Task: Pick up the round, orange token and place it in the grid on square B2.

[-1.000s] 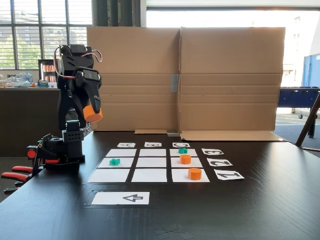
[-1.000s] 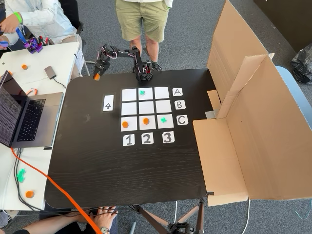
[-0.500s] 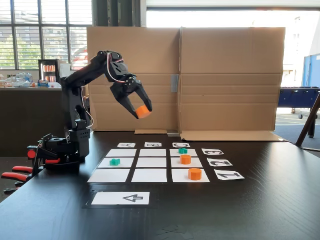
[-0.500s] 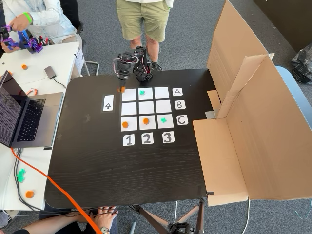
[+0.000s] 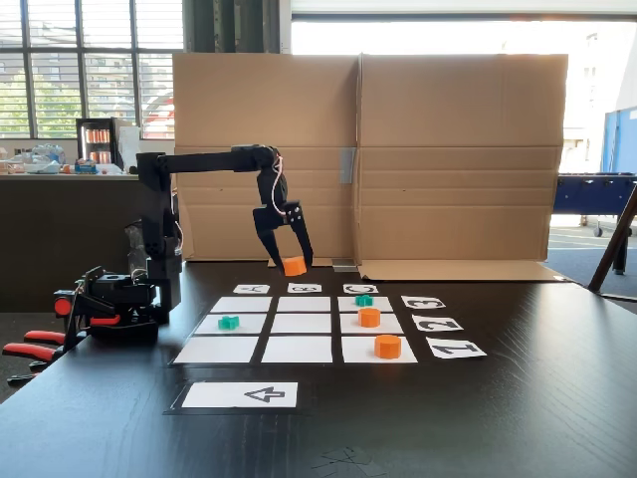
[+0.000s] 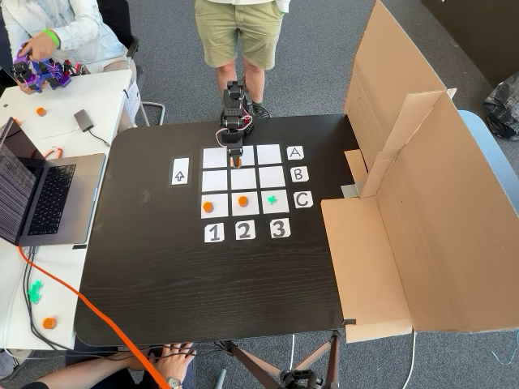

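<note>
My gripper [image 5: 291,261] hangs pointing down from the outstretched black arm, shut on the round, orange token [image 5: 295,267], well above the table. In a fixed view from above, the gripper [image 6: 236,159] and token [image 6: 237,164] sit over the grid [image 6: 215,180], about at the line between the arm-side middle cell and square B2 [image 6: 242,178]. Square B2 [image 5: 301,323] is bare white paper. Two other orange pucks [image 5: 369,317] [image 5: 388,346] and a teal piece [image 5: 364,300] lie in the C column. Another teal piece [image 5: 229,322] lies in the A column.
A white arrow sheet [image 5: 242,394] lies beside the grid. A tall cardboard wall [image 5: 448,169] stands behind the table and along its side [image 6: 413,203]. Red-handled tools [image 5: 30,347] lie near the arm base. A laptop [image 6: 40,198] and a standing person [image 6: 243,32] are off the black table.
The arm has swung from beside its base over to the grid, stretched out level and lowered the gripper, still carrying the orange token.
</note>
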{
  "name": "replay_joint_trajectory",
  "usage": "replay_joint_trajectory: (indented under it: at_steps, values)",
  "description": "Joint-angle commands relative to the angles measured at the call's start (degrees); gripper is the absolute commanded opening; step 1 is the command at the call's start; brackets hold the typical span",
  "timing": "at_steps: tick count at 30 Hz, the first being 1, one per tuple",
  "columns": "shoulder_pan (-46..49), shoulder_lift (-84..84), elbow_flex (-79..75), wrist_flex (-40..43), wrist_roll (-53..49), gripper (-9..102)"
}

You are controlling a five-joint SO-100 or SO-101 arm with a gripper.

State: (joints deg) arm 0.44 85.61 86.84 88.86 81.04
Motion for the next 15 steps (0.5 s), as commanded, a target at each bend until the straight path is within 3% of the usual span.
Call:
replay_joint_trajectory:
  at_steps: [1,15]
  values:
    - [-0.8,-2.3,-0.1,-1.4,0.5,-1]
    - [-2.0,-18.3,-6.6,-7.1,0.8,-1]
